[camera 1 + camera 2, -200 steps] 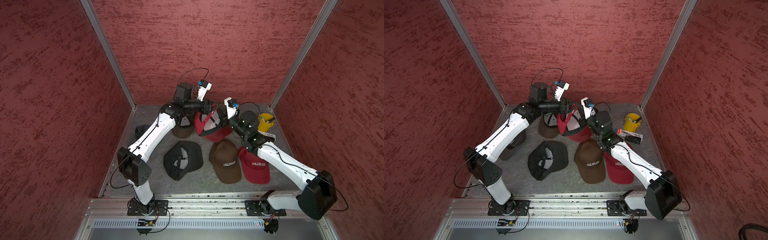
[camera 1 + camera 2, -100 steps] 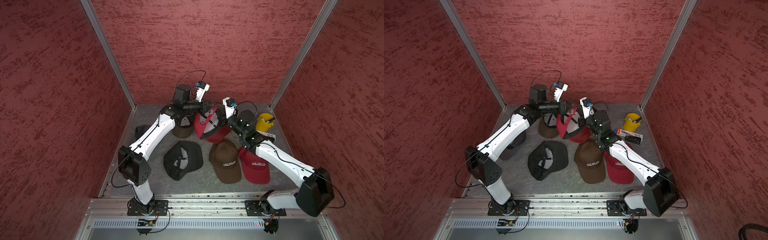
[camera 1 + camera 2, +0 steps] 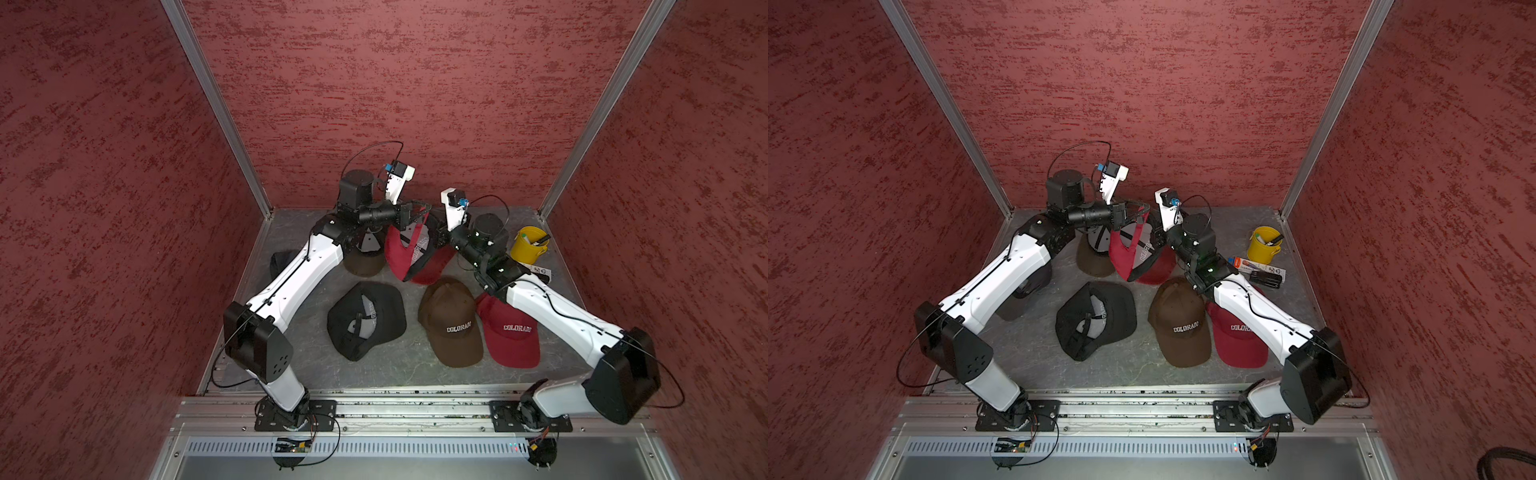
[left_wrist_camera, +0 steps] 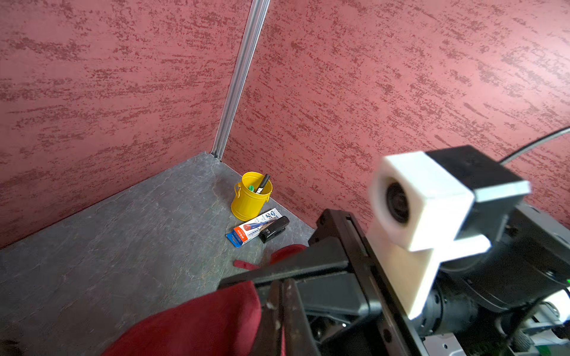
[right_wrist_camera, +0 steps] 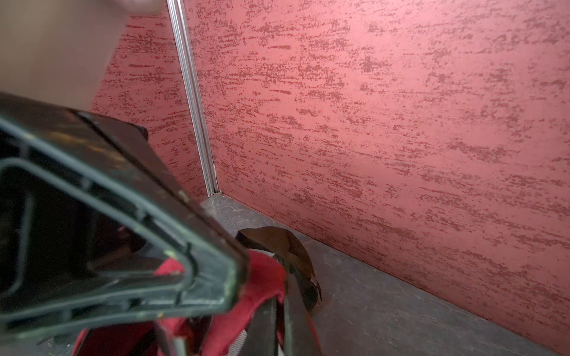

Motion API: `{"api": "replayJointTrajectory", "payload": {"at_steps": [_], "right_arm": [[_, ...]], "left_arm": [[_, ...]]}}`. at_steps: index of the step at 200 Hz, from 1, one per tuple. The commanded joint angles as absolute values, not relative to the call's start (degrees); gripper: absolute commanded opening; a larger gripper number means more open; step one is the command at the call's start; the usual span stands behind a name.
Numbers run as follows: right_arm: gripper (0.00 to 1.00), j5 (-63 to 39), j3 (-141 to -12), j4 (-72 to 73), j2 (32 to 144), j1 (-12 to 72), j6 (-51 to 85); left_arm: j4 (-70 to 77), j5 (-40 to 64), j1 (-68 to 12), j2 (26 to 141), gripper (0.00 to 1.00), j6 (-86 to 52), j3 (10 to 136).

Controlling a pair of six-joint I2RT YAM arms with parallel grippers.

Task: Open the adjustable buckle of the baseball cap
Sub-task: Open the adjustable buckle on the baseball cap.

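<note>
While the red cap [image 3: 409, 255] hangs at the far middle of the table [image 3: 395, 374], the left gripper [image 4: 282, 288] and the right gripper [image 5: 280, 305] are both clamped tight on red cloth at its back. I cannot see the buckle itself. I would hold the right side firm and draw the left away slowly, watching for slipping cloth.
</note>
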State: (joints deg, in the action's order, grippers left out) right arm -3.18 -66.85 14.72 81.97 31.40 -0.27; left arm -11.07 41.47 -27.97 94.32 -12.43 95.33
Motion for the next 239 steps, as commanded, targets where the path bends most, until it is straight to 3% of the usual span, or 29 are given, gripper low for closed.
{"api": "replayJointTrajectory", "payload": {"at_steps": [1, 168, 194, 213, 239], "right_arm": [[0.00, -2.6, -68.8, 14.0, 82.7, 31.2, 1.3], [0.00, -4.8, -71.6, 11.3, 85.9, 29.8, 6.7], [0.00, -5.4, -71.5, 11.9, 85.6, 29.8, 7.4], [0.00, -5.7, -71.7, 11.9, 85.4, 29.7, 7.8], [0.00, -5.9, -71.9, 11.2, 85.4, 29.7, 8.5]], "left_arm": [[-8.5, 43.5, -28.1, 91.9, 0.00, -12.5, 94.1], [-5.1, 44.5, -28.3, 86.7, 0.00, -10.2, 87.9], [-5.6, 43.0, -28.2, 86.6, 0.22, -10.2, 87.9], [-4.9, 40.9, -28.2, 85.8, 0.49, -10.4, 87.3], [-3.5, 38.2, -28.0, 83.8, 0.57, -10.1, 85.7]]}}
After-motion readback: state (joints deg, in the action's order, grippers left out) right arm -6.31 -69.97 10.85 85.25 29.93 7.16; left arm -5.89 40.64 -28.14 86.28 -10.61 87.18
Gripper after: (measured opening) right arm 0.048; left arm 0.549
